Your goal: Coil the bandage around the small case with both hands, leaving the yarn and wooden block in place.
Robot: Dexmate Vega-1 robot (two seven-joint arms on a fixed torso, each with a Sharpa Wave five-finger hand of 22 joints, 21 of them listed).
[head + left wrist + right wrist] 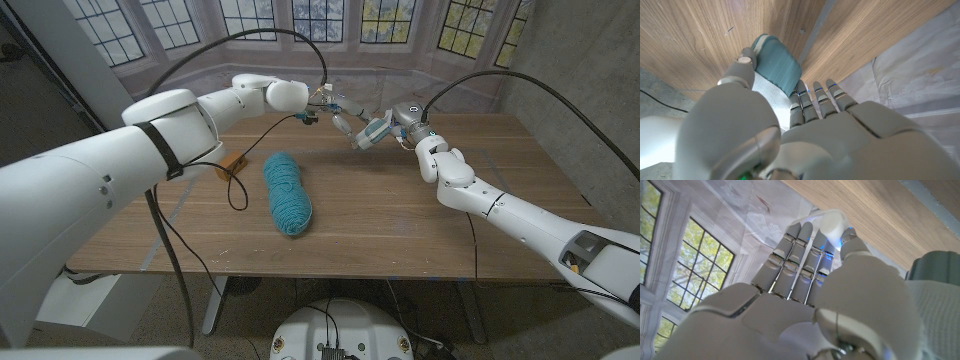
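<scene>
2 hands meet above the table's [420, 215] far side. Left hand [335, 113] grips the small teal case [777, 65], white bandage [772, 95] against its palm. Right hand [385, 130] pinches a bandage end [832, 222]. Teal yarn [287, 192] and wooden block [232, 165] lie nearer, close together.
</scene>
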